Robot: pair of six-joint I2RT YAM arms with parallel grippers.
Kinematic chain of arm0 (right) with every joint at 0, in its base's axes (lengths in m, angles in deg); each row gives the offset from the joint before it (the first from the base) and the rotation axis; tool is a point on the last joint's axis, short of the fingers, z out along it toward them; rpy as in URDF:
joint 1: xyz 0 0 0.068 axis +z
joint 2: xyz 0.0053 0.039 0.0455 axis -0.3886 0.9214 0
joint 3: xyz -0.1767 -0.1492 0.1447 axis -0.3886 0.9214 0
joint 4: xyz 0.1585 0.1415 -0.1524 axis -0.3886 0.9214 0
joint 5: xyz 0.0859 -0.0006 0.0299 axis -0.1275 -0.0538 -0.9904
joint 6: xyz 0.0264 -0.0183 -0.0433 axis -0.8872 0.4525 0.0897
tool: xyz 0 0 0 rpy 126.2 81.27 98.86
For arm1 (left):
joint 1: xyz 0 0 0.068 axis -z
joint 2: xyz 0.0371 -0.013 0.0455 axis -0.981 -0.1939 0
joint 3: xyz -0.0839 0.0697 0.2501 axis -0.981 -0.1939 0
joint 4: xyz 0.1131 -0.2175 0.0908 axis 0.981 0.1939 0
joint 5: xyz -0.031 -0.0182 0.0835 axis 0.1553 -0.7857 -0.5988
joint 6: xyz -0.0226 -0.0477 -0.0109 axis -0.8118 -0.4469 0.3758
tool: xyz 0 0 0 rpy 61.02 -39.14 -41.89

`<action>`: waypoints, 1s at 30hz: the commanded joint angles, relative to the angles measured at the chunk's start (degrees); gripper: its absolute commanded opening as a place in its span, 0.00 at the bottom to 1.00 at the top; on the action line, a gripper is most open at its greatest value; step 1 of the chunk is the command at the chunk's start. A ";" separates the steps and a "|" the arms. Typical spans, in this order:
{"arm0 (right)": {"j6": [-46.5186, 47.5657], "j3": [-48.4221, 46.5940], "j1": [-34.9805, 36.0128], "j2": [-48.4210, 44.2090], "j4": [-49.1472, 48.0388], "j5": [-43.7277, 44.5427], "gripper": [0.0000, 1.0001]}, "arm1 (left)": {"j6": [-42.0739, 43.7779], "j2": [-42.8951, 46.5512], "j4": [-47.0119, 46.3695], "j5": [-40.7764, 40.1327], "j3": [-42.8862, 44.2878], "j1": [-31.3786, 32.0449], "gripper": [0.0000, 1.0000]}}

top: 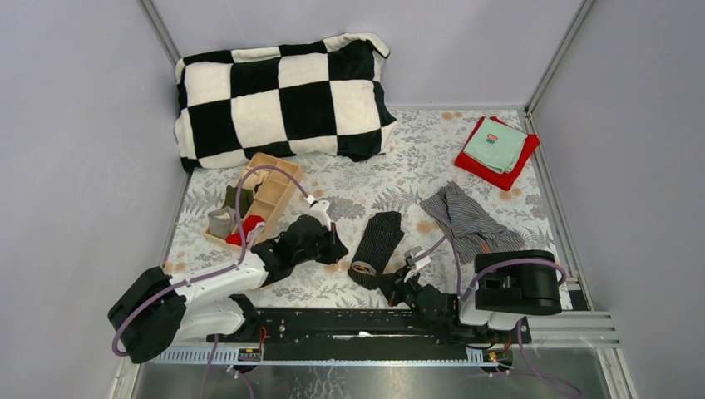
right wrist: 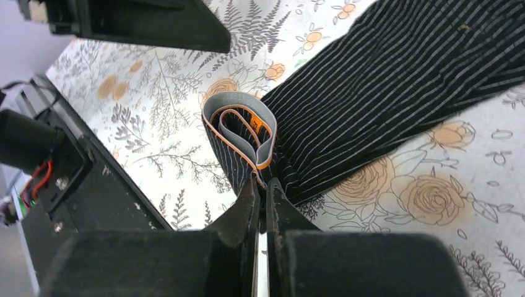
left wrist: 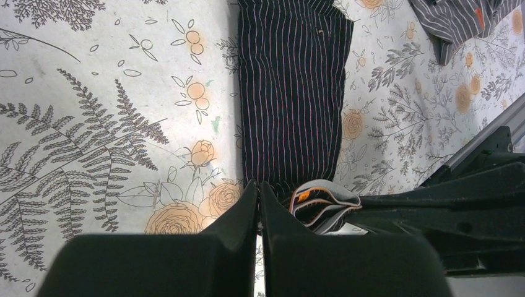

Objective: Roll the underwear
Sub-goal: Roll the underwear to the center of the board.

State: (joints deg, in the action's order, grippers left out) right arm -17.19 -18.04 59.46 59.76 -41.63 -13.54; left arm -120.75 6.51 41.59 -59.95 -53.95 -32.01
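Floral tabletop (top: 366,166) held the black shorts (top: 378,237) as a strip, near centre. Right gripper (right wrist: 260,185) sat closed against their loose near-end coil (right wrist: 238,133); left gripper (left wrist: 258,189) closed, empty, just left. A nudge could spring the slack coil open.

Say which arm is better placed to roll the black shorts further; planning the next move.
Right, probably: the right gripper touches the curled end of the black underwear; the left gripper sits beside it.

Black pinstriped cloth boxer shorts (right wrist: 396,80) on flower-printed desk (right wrist: 433,198), grey-and-orange waistband (right wrist: 241,133) curled in a loop, right hand (right wrist: 260,184) closed against it
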 commanded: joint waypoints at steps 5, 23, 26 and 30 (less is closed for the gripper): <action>-19.55 -2.35 -0.36 -6.32 23.29 10.48 0.00 | 1.52 0.04 -3.67 1.05 0.93 -0.66 0.40; -28.01 -11.70 -5.86 -22.33 65.40 4.66 0.00 | 1.25 -3.97 -14.69 11.35 -3.26 -0.75 0.67; -26.42 -12.53 -7.28 -23.69 67.83 2.98 0.00 | 2.24 -5.90 -15.46 12.73 -2.61 -0.80 0.68; -23.55 -13.40 -10.01 -25.45 70.08 -0.49 0.00 | 3.24 -8.89 -16.54 13.80 -1.72 -0.75 0.69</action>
State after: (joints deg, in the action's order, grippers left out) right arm -43.61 -30.10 52.01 35.65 20.01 -11.40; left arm -119.74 0.13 29.77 -48.69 -56.40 -32.38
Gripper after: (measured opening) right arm 0.030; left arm 0.687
